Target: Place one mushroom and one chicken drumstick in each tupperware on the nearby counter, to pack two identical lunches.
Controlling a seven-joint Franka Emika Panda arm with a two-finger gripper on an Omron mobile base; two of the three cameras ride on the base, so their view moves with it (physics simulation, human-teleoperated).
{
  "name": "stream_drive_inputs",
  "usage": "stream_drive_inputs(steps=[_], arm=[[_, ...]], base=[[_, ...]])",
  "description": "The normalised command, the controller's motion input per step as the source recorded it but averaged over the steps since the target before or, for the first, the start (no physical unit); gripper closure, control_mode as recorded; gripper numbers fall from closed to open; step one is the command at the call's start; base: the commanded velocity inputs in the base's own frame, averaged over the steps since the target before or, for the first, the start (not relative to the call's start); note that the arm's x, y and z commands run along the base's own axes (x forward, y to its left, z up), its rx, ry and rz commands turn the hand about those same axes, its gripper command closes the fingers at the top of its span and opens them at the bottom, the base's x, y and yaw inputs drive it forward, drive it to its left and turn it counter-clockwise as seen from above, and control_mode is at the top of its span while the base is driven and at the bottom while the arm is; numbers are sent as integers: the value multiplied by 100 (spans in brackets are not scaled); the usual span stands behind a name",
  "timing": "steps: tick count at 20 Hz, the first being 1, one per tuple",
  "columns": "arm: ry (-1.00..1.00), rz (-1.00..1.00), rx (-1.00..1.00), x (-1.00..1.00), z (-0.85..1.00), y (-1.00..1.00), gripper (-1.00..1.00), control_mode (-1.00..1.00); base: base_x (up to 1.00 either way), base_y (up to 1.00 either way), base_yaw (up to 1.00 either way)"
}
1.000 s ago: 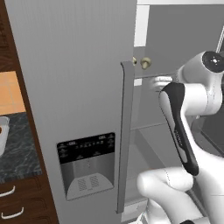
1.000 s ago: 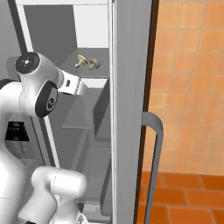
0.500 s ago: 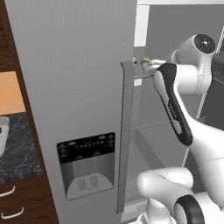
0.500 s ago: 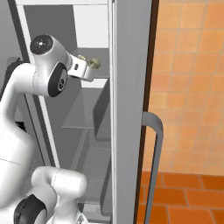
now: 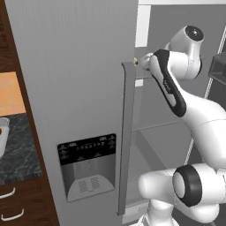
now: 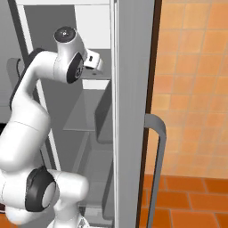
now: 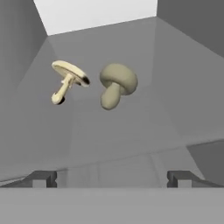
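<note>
Two mushrooms lie on a grey fridge shelf (image 7: 131,144) in the hand view: a flat-capped yellow mushroom (image 7: 68,78) on the left and a rounded tan mushroom (image 7: 116,84) beside it. My gripper (image 7: 111,178) is open, short of both and touching neither, with its fingertips (image 7: 42,178) spread wide. In the base views my hand (image 6: 94,62) reaches into the upper fridge compartment. A bit of tan mushroom (image 5: 142,59) peeks past the door edge. The counter (image 5: 20,143) lies at far left. The chicken drumstick is out of view.
The closed left fridge door (image 5: 75,88) with its dispenser and long handle (image 5: 126,137) stands beside my arm. The open right door (image 6: 133,111) with its handle (image 6: 156,147) borders an orange tiled wall. A pale container rim (image 5: 2,137) sits on the counter's left edge.
My arm has swung up and forward into the fridge's upper compartment, bringing the hand to the mushroom shelf. The mushrooms have not moved and the jaws stayed open.
</note>
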Motion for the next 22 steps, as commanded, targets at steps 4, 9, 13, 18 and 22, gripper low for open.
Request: stream_drive_inputs(steps=[4,9,13,18,22], arm=[[4,10,0,76,-3,-7,-100,-100],[5,4,0,71,-20,-3,-100,-100],[5,0,0,75,-22,0,-100,-100],[2,0,0,68,-15,0,-100,-100],[0,0,-4,14,-36,0,100,-100]], base=[[0,0,0],[0,0,0],[0,0,0],[0,0,0],[0,0,0]])
